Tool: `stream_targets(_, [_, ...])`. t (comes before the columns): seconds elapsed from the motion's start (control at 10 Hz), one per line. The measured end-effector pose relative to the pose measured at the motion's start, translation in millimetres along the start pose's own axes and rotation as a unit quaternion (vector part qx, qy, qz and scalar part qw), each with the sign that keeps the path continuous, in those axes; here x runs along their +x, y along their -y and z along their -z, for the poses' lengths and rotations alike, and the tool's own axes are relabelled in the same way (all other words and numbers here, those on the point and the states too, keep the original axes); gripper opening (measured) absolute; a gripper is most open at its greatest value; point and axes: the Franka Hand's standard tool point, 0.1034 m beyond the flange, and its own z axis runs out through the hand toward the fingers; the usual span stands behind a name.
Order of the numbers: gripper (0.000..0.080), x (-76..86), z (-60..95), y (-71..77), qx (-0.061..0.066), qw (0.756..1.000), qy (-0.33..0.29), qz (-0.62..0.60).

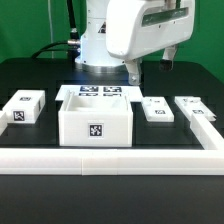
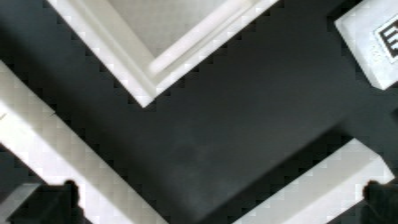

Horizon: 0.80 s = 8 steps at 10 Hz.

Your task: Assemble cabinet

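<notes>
The cabinet [image 1: 95,120], a square open-topped white box with a tag on its front, stands mid-table. A small tagged white block [image 1: 22,107] lies on the exterior view's left. Two tagged white panels [image 1: 156,109] [image 1: 196,108] lie on its right. My gripper [image 1: 133,72] hangs high above the table to the right of the cabinet, touching nothing. In the wrist view my gripper [image 2: 214,210] is open and empty, with a dark fingertip [image 2: 43,205] at each side over black table. A white corner with a stepped rim [image 2: 151,55] and a tagged white piece [image 2: 377,35] show there.
The marker board [image 1: 100,93] lies flat behind the cabinet. A low white wall [image 1: 110,158] runs along the table's front and turns back along the exterior view's right [image 1: 207,128]. Two white strips [image 2: 71,150] [image 2: 338,190] cross the wrist view near the fingers.
</notes>
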Motion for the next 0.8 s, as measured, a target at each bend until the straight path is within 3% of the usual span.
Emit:
stream_targets(0.7, [0.0798,-0.2,-0.3,0.1,0.0,1.0,0.0,0.001])
stream_targets(0.8, [0.0798,-4.8,-2.6,3.8,-0.01,0.998,-0.008,0.054])
